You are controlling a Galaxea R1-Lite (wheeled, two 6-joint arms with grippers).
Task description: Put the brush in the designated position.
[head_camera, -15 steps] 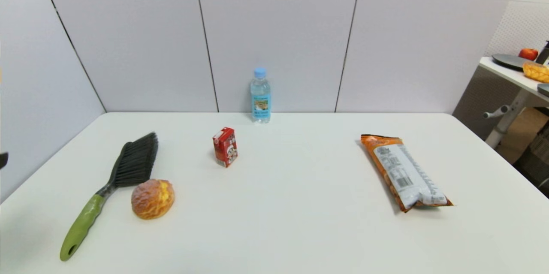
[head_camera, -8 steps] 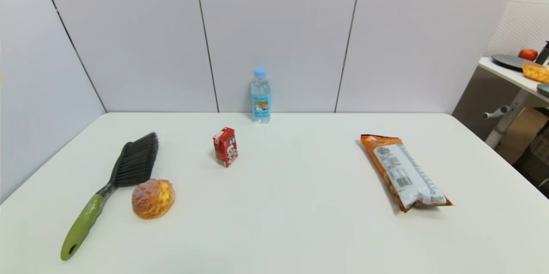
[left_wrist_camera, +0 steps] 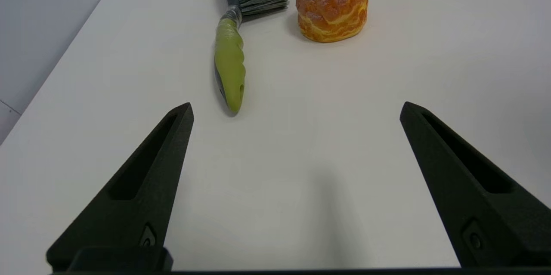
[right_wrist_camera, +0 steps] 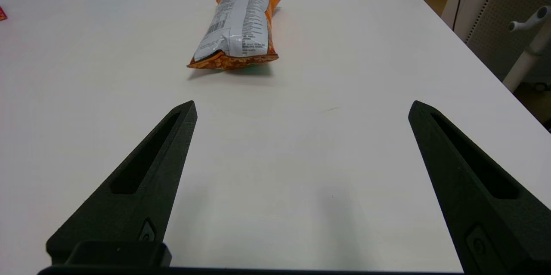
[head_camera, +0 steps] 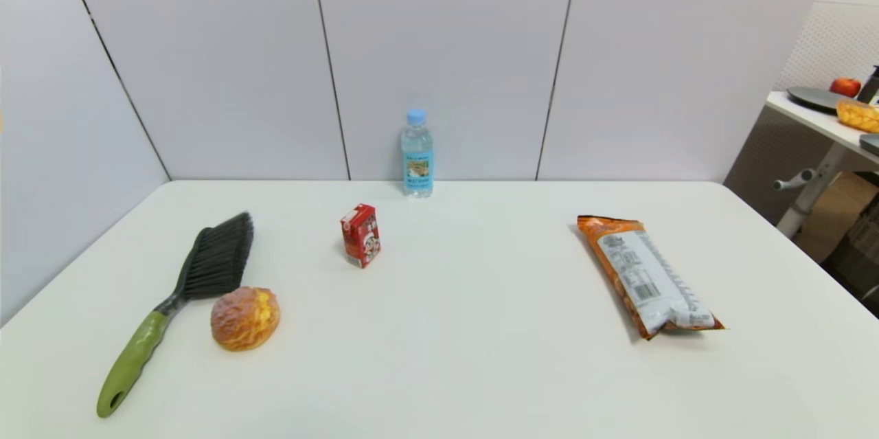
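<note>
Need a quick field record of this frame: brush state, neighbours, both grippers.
brush: lies flat at the table's left side, bristles toward the wall, green handle toward the robot, not gripped
bread bun: just right of the brush, close to the bristles; contact unclear
milk carton: upright, left of centre
water bottle: upright at the back wall
snack bag: flat, right side
left gripper: jaws open, empty, short of the handle tip
right gripper: jaws open, empty, near the snack bag
table: white

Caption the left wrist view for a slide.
Open left gripper hovers over the table, short of the brush lying beside a bread roll.
</note>
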